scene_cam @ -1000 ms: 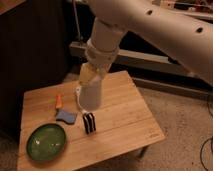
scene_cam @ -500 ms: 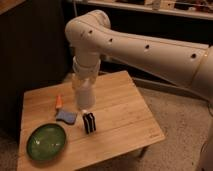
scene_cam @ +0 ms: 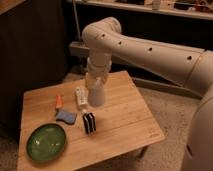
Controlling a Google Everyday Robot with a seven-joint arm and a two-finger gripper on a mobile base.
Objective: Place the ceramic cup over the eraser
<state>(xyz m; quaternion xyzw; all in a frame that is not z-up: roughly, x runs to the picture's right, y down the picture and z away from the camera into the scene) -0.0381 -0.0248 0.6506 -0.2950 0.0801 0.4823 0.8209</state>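
Hand [scene_cam: 96, 82] closed on top of white ceramic cup [scene_cam: 97, 96], upright, well above wooden surface [scene_cam: 125, 125] and remote [scene_cam: 80, 96]; striped eraser [scene_cam: 88, 123] stands apart, uncovered.

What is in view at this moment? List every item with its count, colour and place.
table: one, light wood, middle of the view
plate: one, green, front left of the table
pad: one, blue, just behind the plate, left of the eraser
small orange object: one, orange, behind the pad; too small to identify
bar: one, white, remote-like, just left of the ceramic cup
eraser: one, black with white stripes, upright, in front of the cup and apart from it
ceramic cup: one, white, above mid-table, under the gripper
arm: one, white, reaching in from the right
gripper: one, at the cup's top, jaws closed on it
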